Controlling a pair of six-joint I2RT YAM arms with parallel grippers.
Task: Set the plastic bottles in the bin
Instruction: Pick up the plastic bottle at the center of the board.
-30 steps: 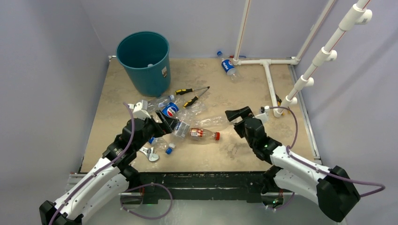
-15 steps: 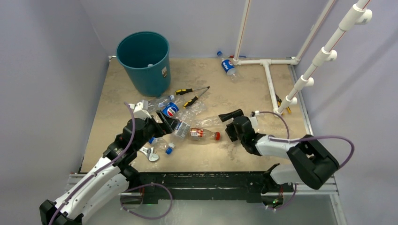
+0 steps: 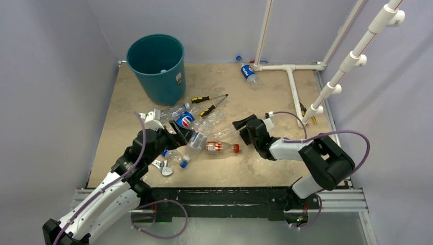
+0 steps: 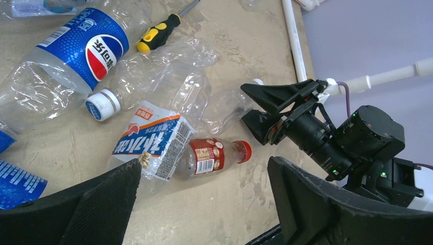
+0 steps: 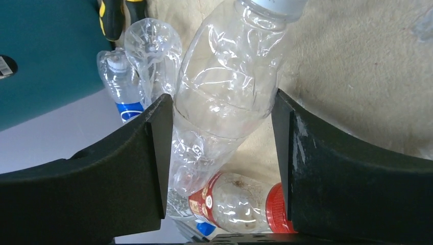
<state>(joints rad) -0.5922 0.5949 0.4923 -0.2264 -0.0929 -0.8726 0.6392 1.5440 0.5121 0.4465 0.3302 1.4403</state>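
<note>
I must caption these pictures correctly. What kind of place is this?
Probably a robot test cell: plain grey walls close in a small tan table, two robot arms are bolted at its near edge, and a white PVC pipe frame stands at its far right.

The right arm (image 3: 306, 153) has swung left across the desk (image 3: 265, 92), away from the right side. Its elbow now sticks out to the right. The right gripper (image 3: 244, 130) has come in around a clear bottle (image 5: 224, 87). Its fingers (image 5: 153, 153) have moved closer and now touch both sides.
</note>
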